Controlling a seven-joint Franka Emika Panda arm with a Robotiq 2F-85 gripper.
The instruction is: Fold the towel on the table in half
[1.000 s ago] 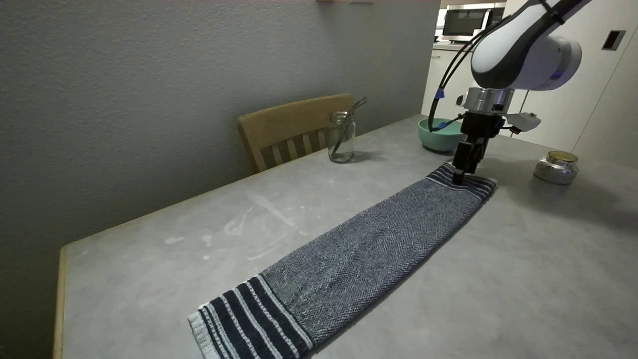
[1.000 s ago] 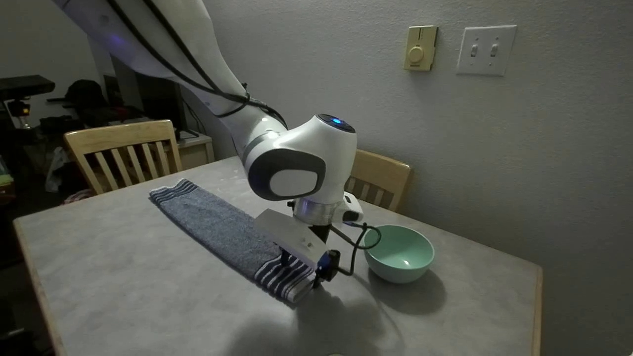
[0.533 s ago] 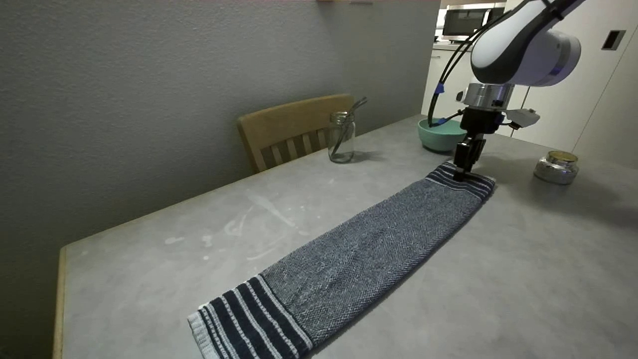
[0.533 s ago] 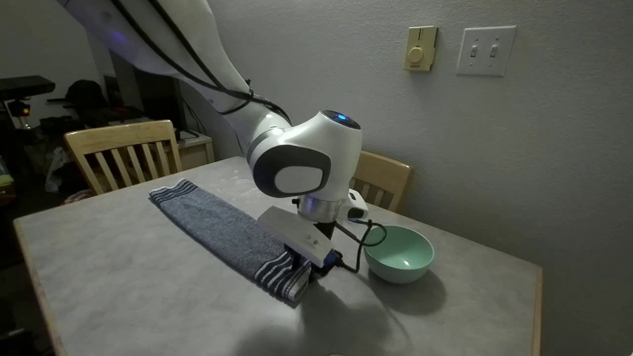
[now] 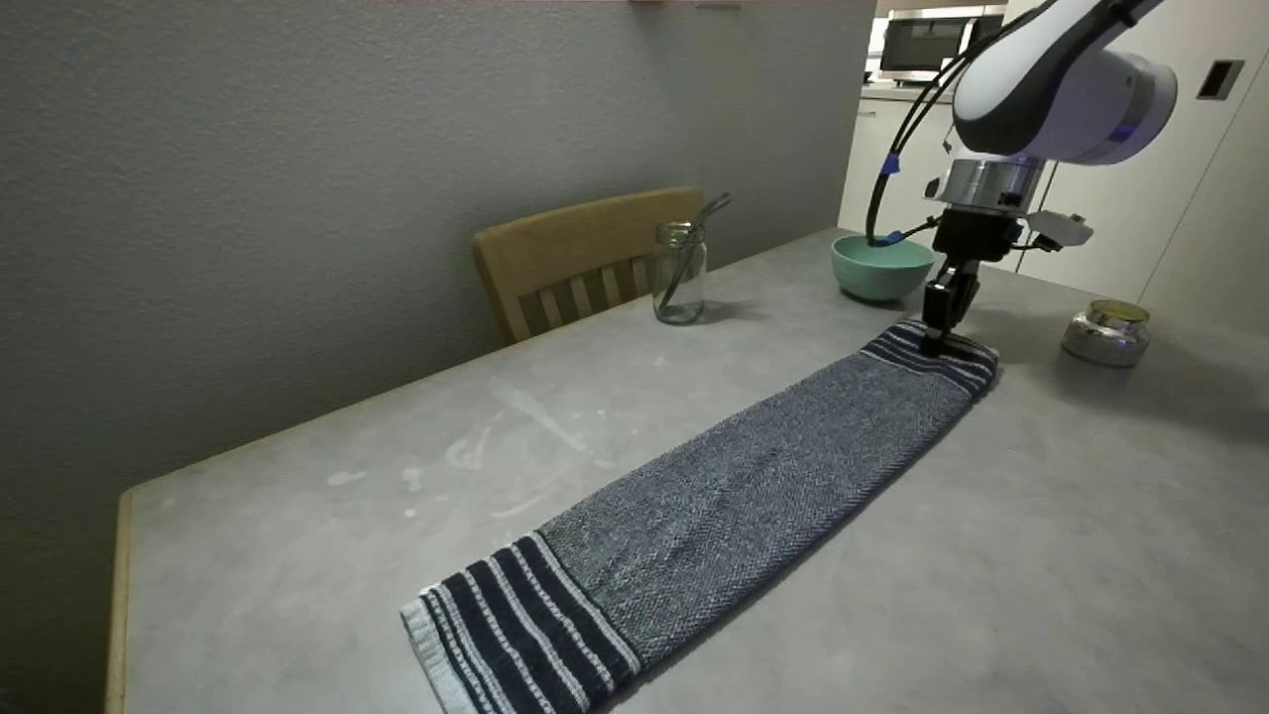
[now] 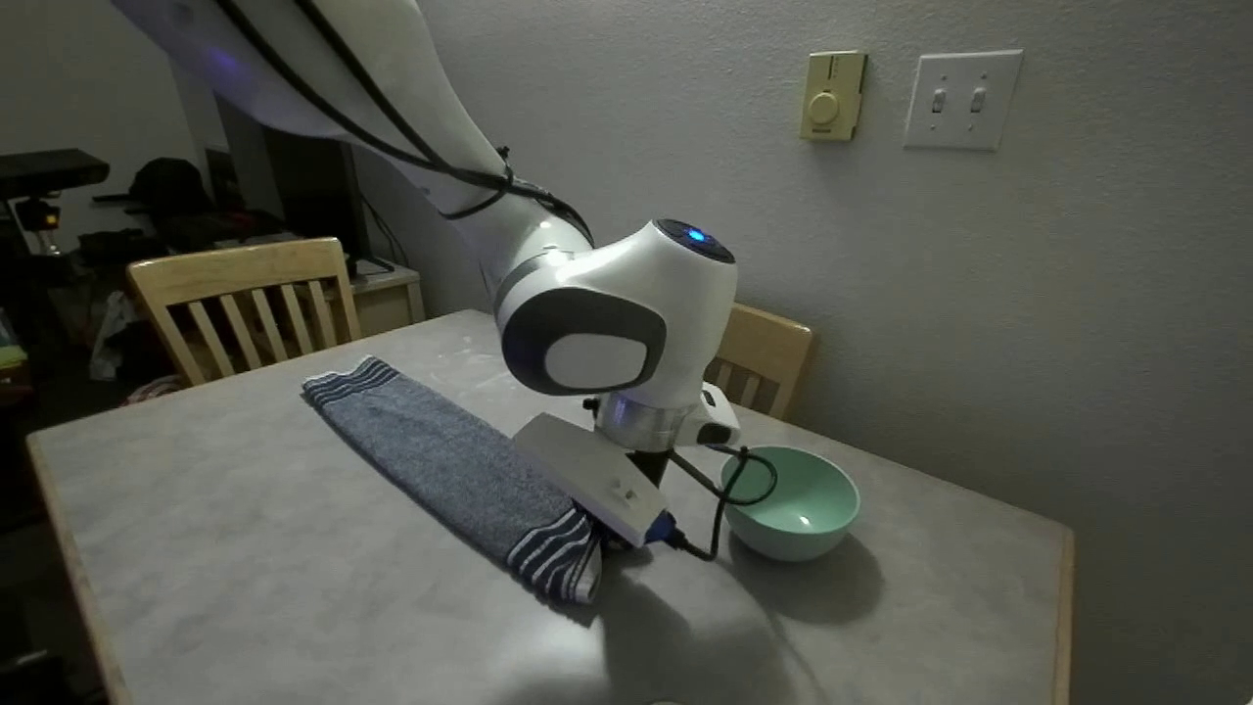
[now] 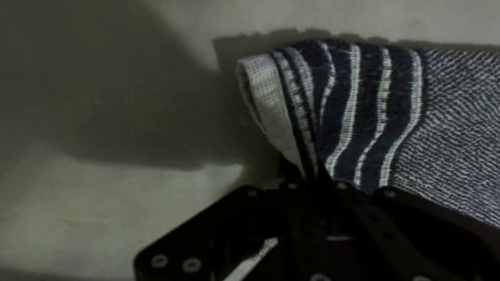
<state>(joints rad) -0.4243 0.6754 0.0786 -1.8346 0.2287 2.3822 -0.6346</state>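
Fingers (image 7: 299,210) clenched, a pinch of the towel (image 5: 734,486) caught between them; at close range the pale hem (image 7: 273,105) and first stripes pucker into a ridge. Gripper (image 5: 936,344) low, pointing down, at the short end nearest the bowl (image 5: 882,270). From there the towel runs long and slim over the table (image 5: 991,555), opposite striped end lying flat. Full length in both exterior views, no half-fold yet.

Progress, my reading: hold taken, fold itself to come. Left to do: lift this end, carry it back over the middle, lay it on the other stripes, let go. Pinch looks near mid-edge, so corners may droop.

Further out: glass jar (image 5: 680,288) near a chair (image 5: 585,248), silver jar (image 5: 1107,335) beyond the gripped end.
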